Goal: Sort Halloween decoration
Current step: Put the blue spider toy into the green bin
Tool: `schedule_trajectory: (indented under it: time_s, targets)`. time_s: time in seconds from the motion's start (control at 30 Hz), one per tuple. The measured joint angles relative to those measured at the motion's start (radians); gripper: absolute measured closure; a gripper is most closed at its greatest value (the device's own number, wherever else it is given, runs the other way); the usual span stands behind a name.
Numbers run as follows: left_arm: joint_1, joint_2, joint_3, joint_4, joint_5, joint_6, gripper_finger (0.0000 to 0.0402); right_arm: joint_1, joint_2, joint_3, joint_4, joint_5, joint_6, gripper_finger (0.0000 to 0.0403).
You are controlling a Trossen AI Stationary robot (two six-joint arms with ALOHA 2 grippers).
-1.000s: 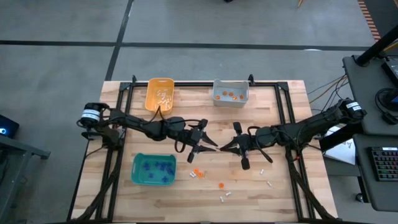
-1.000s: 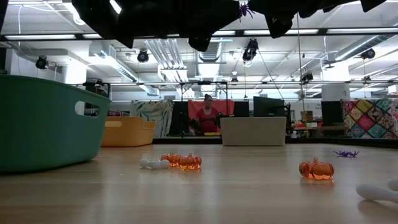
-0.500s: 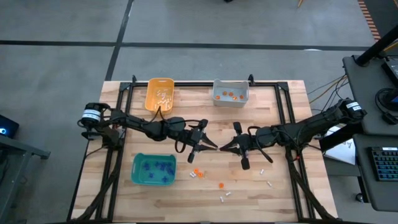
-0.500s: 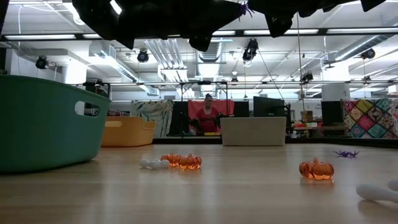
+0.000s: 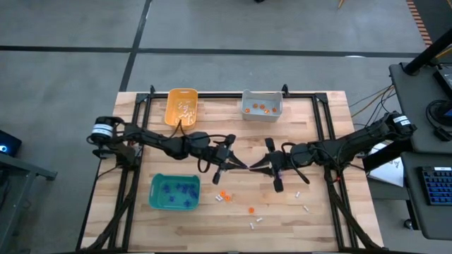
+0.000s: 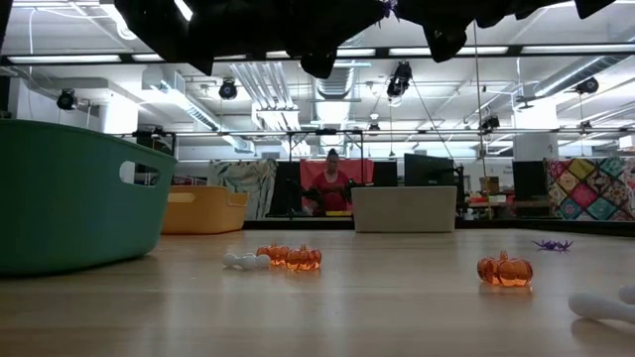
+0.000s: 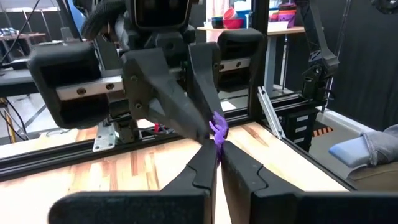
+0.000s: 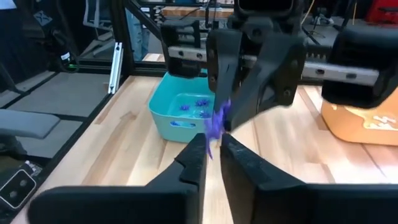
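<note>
A tiny purple spiky trinket (image 7: pixel 217 129) is held in the air over the table's middle, between both grippers' tips. It also shows in the right wrist view (image 8: pixel 217 122). My left gripper (image 5: pixel 242 166) and my right gripper (image 5: pixel 252 168) meet tip to tip, the left shut on it, the right starting to open. On the table's near part lie orange roundish trinkets (image 6: pixel 290 257) (image 6: pixel 504 269), small white ones (image 5: pixel 256 223) and another purple one (image 6: pixel 553 244). My left gripper pinches the purple trinket's lower part (image 7: pixel 218 140) between its two fingertips, coming level from the table's left. The trinket is lifted clear of the table. My right gripper is just letting go of the same trinket (image 8: pixel 214 132) at its fingertips, coming level from the table's right, opposite the left gripper.
The teal bin (image 5: pixel 174 192) with purple trinkets stands at the near left. The orange-yellow bin (image 5: pixel 181 106) with white ones and the grey bin (image 5: pixel 262 106) with orange ones stand at the far edge. Black frame rails (image 5: pixel 138 134) run along the table's sides.
My left gripper's fingers stood spread around the purple trinket held by my right gripper. They have now shut on it. Both arms have stayed in place over the table's middle.
</note>
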Motion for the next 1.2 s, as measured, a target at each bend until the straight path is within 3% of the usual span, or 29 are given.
schedule_trajectory:
  time_s: [0.2,0.33,0.5,0.63,0.93,1.2]
  targets:
    - [0.000,-0.020,0.000,-0.027,0.000,0.000,0.0401,0.000,-0.001,0.000,-0.001,0.007,0.013,0.0321]
    - [0.000,-0.054,0.000,-0.111,0.000,-0.010,0.0401,0.000,-0.015,0.034,-0.092,0.050,0.045,0.0299]
    - [-0.001,-0.154,0.000,-0.314,0.000,-0.030,0.0401,0.000,-0.024,0.094,-0.246,0.092,0.078,0.0289]
    - [-0.001,-0.273,0.000,-0.567,-0.005,-0.099,0.0401,0.000,-0.027,0.120,-0.292,0.108,0.091,0.0287]
    - [-0.048,-0.502,0.000,-1.066,-0.102,-0.364,0.0402,0.000,-0.027,0.127,-0.292,0.121,0.064,0.0287]
    - [-0.139,-0.545,0.000,-1.473,-0.021,-0.750,0.0401,0.000,-0.026,0.127,-0.293,0.150,0.055,0.0287]
